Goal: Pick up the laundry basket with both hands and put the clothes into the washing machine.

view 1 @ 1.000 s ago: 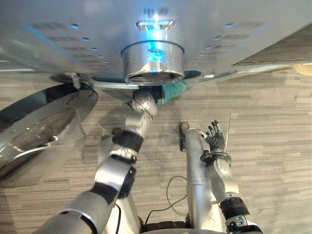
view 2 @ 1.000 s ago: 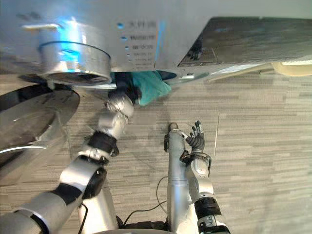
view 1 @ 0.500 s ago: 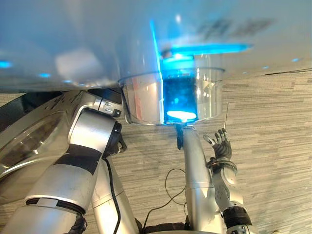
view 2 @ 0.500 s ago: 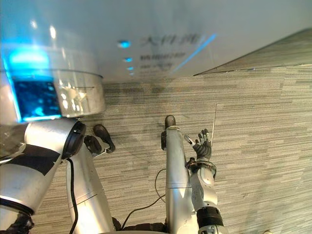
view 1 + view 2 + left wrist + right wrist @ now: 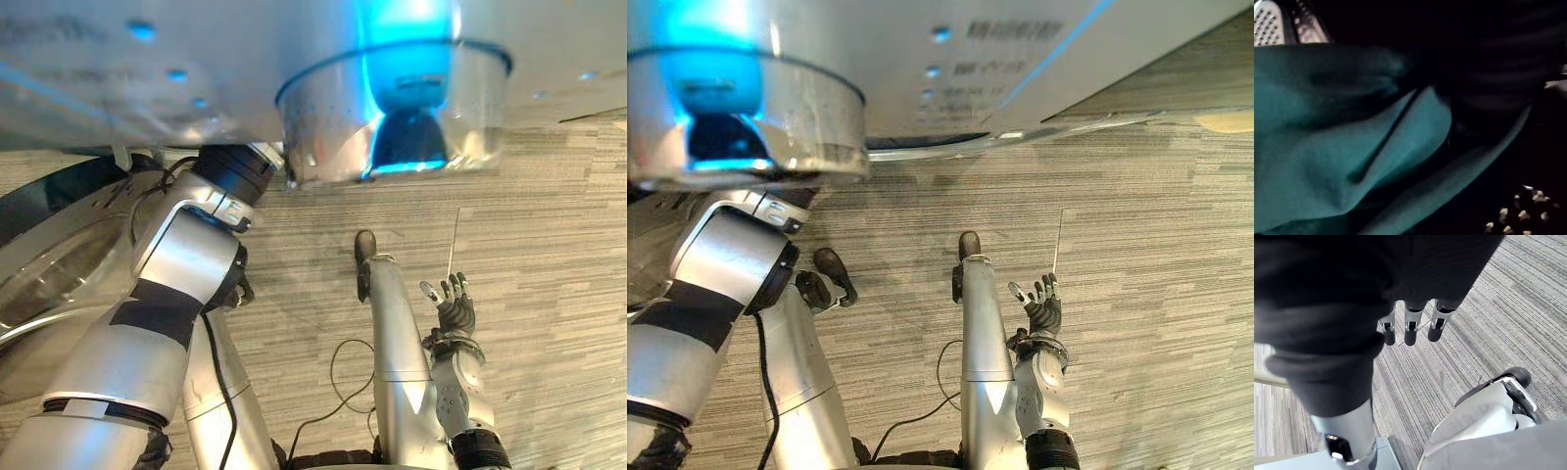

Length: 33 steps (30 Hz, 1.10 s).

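Up top in the left eye view: the washing machine (image 5: pixel 147 78) front panel, cut off by the frame, with a silver dial (image 5: pixel 392 108) glowing blue. Round glass door (image 5: pixel 59 274) swung open at left, partly cut off. Left arm (image 5: pixel 186 264) reaches up under the panel into the opening; the left hand is hidden past the rim, so its state cannot be told. Right hand (image 5: pixel 456 305) hangs low at right over the striped carpet (image 5: pixel 549 225), well apart from the machine, fingers relaxed and spread, holding nothing.

Right eye view: same layout. Dial at upper left, panel lights blurred, right hand beside the robot's side, empty.

Left wrist view: very dark. Teal cloth (image 5: pixel 1327 147) lies in folds close before the camera, inside the drum. A patch of perforated drum wall (image 5: pixel 1268 19) shows behind it. A dark ribbed shape sits against the cloth, hard to make out; whether the cloth is held cannot be told.

Right wrist view: fingers (image 5: pixel 1410 330) straight, side by side, pointing at carpet, touching nothing.
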Available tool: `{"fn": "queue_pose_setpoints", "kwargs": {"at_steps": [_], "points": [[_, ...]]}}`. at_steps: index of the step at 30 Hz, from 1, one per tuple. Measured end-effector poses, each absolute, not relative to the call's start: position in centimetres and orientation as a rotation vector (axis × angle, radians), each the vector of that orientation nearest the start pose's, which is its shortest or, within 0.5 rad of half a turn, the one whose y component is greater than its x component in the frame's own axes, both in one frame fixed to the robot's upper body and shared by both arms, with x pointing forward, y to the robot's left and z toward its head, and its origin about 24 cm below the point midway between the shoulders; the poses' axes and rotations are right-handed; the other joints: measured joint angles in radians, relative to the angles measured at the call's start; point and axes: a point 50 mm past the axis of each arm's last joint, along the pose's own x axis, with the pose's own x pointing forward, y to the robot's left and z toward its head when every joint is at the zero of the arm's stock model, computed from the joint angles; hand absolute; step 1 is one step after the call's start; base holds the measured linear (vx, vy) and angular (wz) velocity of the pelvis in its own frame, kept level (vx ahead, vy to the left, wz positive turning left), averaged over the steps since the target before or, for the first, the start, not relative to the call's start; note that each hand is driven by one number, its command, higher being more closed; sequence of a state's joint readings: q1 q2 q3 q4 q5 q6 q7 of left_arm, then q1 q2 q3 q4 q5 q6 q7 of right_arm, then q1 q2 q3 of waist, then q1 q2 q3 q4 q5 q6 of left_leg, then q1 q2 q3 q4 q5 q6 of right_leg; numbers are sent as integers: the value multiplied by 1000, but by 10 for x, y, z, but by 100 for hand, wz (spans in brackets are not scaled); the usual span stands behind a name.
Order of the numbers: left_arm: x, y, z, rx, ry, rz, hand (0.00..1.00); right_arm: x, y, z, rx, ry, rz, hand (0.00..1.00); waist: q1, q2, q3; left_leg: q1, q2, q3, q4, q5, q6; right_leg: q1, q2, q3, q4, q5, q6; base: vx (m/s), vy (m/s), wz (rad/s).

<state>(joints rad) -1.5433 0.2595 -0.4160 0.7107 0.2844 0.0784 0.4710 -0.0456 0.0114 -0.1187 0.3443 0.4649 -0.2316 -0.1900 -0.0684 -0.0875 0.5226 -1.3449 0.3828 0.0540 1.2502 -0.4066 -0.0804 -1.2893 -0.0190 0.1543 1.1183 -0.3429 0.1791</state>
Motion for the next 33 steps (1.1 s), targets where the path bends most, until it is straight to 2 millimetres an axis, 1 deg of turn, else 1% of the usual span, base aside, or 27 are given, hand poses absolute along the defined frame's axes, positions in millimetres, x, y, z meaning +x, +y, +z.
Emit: {"fn": "queue_pose_setpoints", "kwargs": {"at_steps": [1,2,3,4,5,6,7,8,10,12,14,15,16,18,20,21,22,23,24,26,27,28,30,31,32,33], "points": [[366,42,392,698,-929,220,0,247,-189,-13,463,93,-413,0,0,0,0,-9,0,0,2,1,2,-7,0,0,-1,3,0,-77,15,-1],[374,44,386,659,-859,187,0,246,-189,-13,462,98,-413,0,0,-1,4,-16,0,-2,4,3,5,-11,0,0,-3,7,2,-78,14,-1],[377,46,384,635,-830,173,0,246,-189,-14,461,102,-413,0,0,-1,4,-21,-1,-2,4,5,8,-14,0,0,-5,9,2,-51,8,-1],[381,48,380,584,-785,157,0,246,-190,-16,459,111,-414,0,0,-2,4,-29,-2,-2,4,7,11,-21,-1,0,-6,13,5,-56,13,0],[388,54,371,515,-709,136,0,245,-191,-18,458,122,-416,0,0,-2,6,-39,-3,-2,7,10,15,-28,-1,1,-5,17,9,-44,11,0],[392,57,366,489,-676,136,0,245,-192,-18,454,127,-414,0,0,-1,10,-40,-3,-2,8,12,17,-28,-1,1,-5,19,10,-48,12,2],[399,63,351,436,-605,131,0,245,-191,-19,452,133,-411,0,0,-2,17,-40,-6,-3,8,14,18,-27,-3,2,-5,20,11,-22,3,3],[403,67,343,411,-565,132,0,245,-191,-20,450,137,-408,0,0,-3,19,-41,-7,-3,7,15,18,-27,-3,2,-5,20,12,-32,1,5],[416,81,307,265,-398,111,0,244,-192,-22,438,151,-395,0,0,-2,19,-40,-13,-4,6,22,23,-27,-6,2,-3,21,12,-22,-7,5],[419,87,291,166,-343,96,0,244,-192,-24,427,161,-387,0,1,-2,19,-40,-15,-4,2,26,23,-27,-7,2,-2,21,12,-13,-16,7],[419,85,292,72,-337,60,0,244,-193,-24,424,164,-388,0,3,-2,19,-38,-17,-4,-4,31,24,-25,-10,0,-4,21,12,-8,-21,7],[419,87,291,-31,-320,40,0,244,-193,-25,417,176,-383,0,3,-2,19,-33,-17,-4,-7,34,24,-21,-10,-1,-5,23,11,0,0,0],[420,88,290,-57,-315,33,0,244,-193,-25,411,180,-379,0,3,-2,19,-31,-17,-4,-7,35,24,-19,-10,-1,-6,24,11,0,0,0],[420,92,281,-113,-303,26,0,244,-193,-26,397,187,-372,0,3,-2,19,-13,-16,0,-15,36,24,-4,-10,-2,-11,24,11,0,0,0],[421,96,266,-150,-266,32,0,244,-193,-27,388,194,-374,0,3,-2,19,12,-16,2,-27,37,22,20,-11,-4,-23,24,11,0,0,0],[421,98,250,-168,-235,44,0,244,-192,-28,384,201,-377,0,1,-2,19,33,-16,2,-38,37,21,41,-13,-8,-31,23,11,26,-20,5],[420,98,240,-172,-219,49,0,243,-192,-29,383,205,-378,0,1,-2,18,49,-18,4,-49,39,19,57,-15,-10,-39,23,11,36,-29,9],[419,97,222,-178,-178,58,0,243,-192,-29,378,208,-375,0,3,-2,18,73,-21,7,-63,41,17,78,-19,-12,-48,23,11,32,-30,9],[417,97,212,-150,-165,70,0,244,-191,-29,372,209,-369,0,3,-2,18,90,-22,8,-72,42,16,94,-20,-14,-55,23,10,36,-42,14],[410,101,175,-118,-98,110,0,246,-188,-29,345,212,-348,0,3,-2,18,164,-40,16,-123,60,10,159,-38,-22,-80,21,6,44,-65,25],[408,102,165,-116,-77,124,0,246,-187,-29,339,213,-341,0,2,-2,17,187,-44,19,-140,65,9,179,-43,-25,-90,20,5,53,-92,32],[401,107,137,-99,-12,147,0,247,-184,-31,336,223,-333,0,2,0,17,237,-54,24,-176,78,3,224,-55,-35,-110,21,-3,57,-107,22],[387,118,96,-79,83,178,0,249,-180,-33,328,238,-324,0,6,0,16,316,-56,32,-229,92,-6,295,-58,-45,-148,25,-15,60,-120,17],[376,127,70,-76,149,209,0,248,-179,-36,326,251,-322,0,13,0,16,370,-67,35,-271,110,-11,344,-67,-52,-172,27,-21,45,-85,20],[370,131,57,-76,182,221,0,247,-178,-37,327,262,-323,0,14,1,16,396,-72,38,-295,119,-14,367,-72,-56,-185,28,-25,68,-110,24],[357,140,35,-80,243,251,0,246,-176,-41,325,285,-320,0,24,1,15,452,-78,48,-343,135,-20,416,-81,-65,-220,38,-40,83,-88,19]]}}
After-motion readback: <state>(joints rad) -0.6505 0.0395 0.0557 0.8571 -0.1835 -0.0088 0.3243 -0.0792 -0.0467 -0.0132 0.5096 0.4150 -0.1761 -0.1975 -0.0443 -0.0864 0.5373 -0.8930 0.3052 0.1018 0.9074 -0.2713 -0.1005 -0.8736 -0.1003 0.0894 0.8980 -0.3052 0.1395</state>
